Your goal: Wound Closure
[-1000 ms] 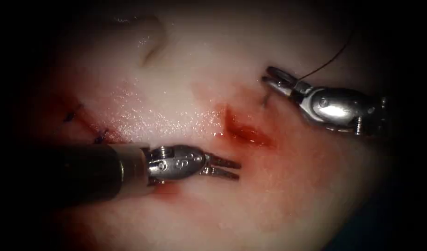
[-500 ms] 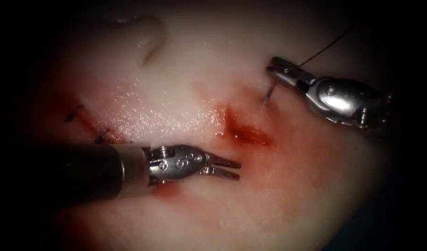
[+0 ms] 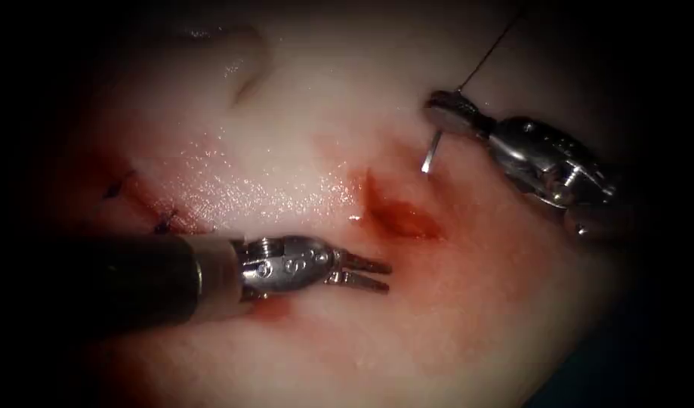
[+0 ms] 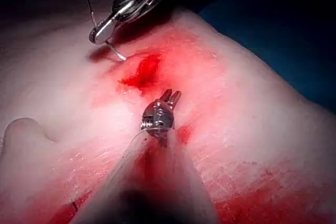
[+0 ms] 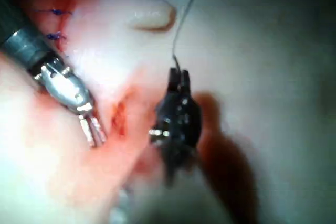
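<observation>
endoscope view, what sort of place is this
Likely a bench suturing practice setup: a slab of tissue with a short cut, two wristed tools, and the right end effector holding a curved needle.

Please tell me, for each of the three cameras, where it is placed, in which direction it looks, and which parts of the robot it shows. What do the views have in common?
Endoscope: above and in front of the tissue; shows left tool, jaws open, empty, and right tool holding the needle.
Left wrist: looks along its shaft at left tool.
Right wrist: looks along its shaft at right tool and thread.
Shared: all show both tools and the cut.
</observation>
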`<state>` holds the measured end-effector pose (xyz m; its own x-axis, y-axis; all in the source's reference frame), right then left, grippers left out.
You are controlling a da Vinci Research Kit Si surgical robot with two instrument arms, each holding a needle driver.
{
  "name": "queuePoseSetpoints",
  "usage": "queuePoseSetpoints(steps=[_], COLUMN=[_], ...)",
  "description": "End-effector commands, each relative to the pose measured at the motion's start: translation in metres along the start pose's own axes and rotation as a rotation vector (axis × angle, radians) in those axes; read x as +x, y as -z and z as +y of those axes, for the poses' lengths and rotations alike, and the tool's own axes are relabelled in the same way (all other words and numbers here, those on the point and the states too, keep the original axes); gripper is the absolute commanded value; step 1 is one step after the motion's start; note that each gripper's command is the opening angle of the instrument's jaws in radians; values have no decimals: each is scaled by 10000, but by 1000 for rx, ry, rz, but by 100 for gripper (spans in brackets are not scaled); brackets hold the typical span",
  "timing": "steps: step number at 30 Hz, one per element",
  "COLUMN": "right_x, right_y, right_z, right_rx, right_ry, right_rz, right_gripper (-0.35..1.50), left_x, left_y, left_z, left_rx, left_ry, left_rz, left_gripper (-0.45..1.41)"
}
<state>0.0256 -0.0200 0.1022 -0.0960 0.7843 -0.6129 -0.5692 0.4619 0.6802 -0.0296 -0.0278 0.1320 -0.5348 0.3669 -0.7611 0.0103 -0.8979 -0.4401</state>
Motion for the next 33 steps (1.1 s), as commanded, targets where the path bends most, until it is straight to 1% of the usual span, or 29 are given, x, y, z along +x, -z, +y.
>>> queuePoseSetpoints(steps=[1, 8, 17, 21, 25, 33], right_x=[-3, -11, -26, -21, -14, -13], right_y=[-7, -12, -18, -15, -8, -9], right_z=[-2, -4, -8, -3, 7, 7], right_rx=[-2, 4, 61, 19, -13, -27], right_ry=[-15, -90, -191, -162, -165, -172], right_rz=[-10, -65, -119, -100, -71, -61], right_gripper=[-35, -35, -35, -35, -35, -35], left_x=[-3, -3, -4, -4, -4, -4], left_y=[-8, -8, -8, -8, -8, -8], left_z=[0, 0, 1, 1, 1, 2], left_rx=[-2, -2, -5, -5, -5, -8], left_ry=[0, 0, 0, 0, 0, 0], left_rz=[0, 0, 0, 0, 0, 0], left_gripper=[14, 12, 12, 12, 12, 12])
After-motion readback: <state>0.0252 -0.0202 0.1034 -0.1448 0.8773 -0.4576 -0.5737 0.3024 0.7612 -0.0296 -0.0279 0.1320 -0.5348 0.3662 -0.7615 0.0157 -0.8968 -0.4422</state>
